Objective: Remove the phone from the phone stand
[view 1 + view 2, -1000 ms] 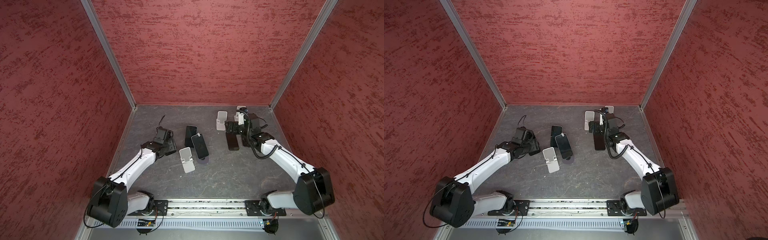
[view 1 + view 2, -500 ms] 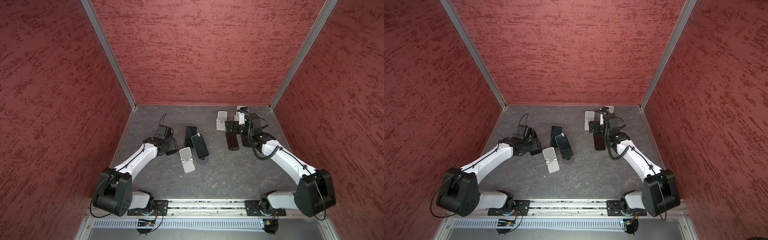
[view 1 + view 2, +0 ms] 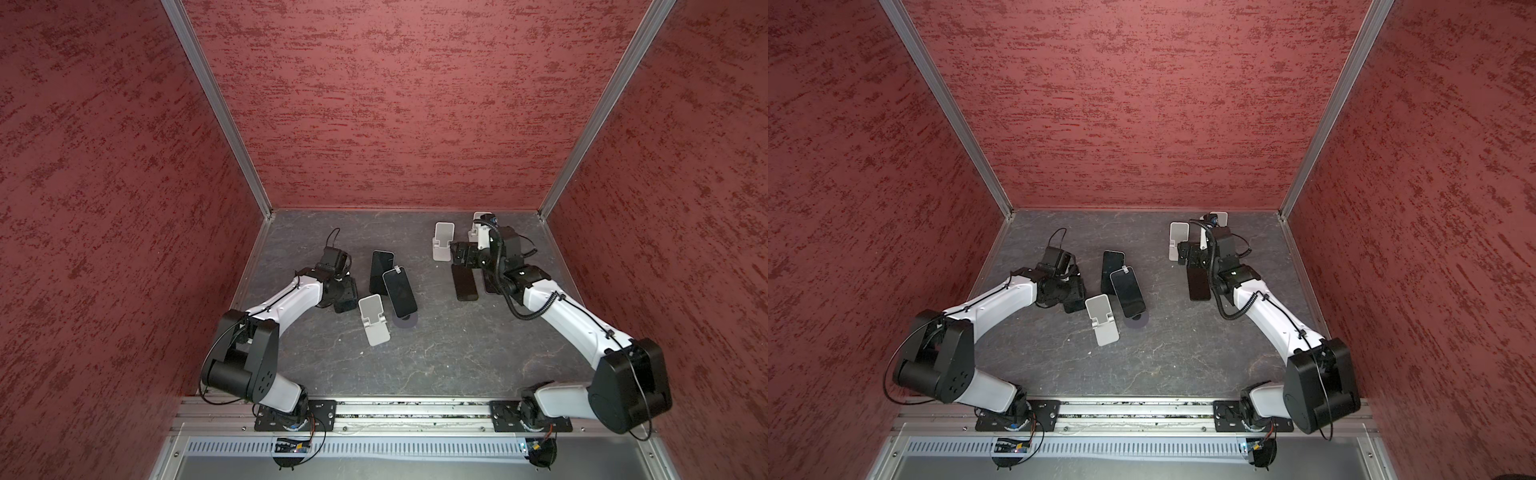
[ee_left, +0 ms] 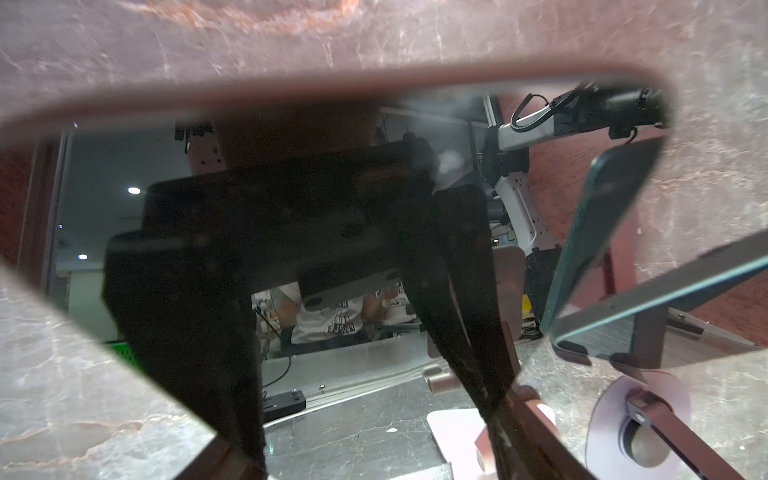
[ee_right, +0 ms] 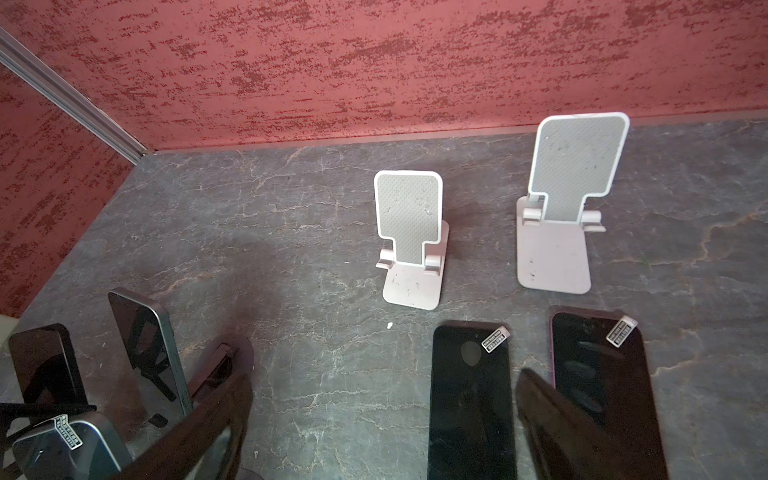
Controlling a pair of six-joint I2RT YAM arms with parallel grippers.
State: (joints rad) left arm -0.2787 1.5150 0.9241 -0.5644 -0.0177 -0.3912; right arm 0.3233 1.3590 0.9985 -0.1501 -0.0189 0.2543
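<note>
Fig. We mark three red textured walls, the rear wall flanked by two side walls, joined at two aluminium corner posts. The floor is a grey veined tabletop, where a small white speck lies. Along its near edge we see a metal rail and, just beyond, a slotted strip.

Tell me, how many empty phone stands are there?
3. The middle stand sits mid-table beside the propped phone; the back stand and corner stand are far right. None seems hidden.
</note>
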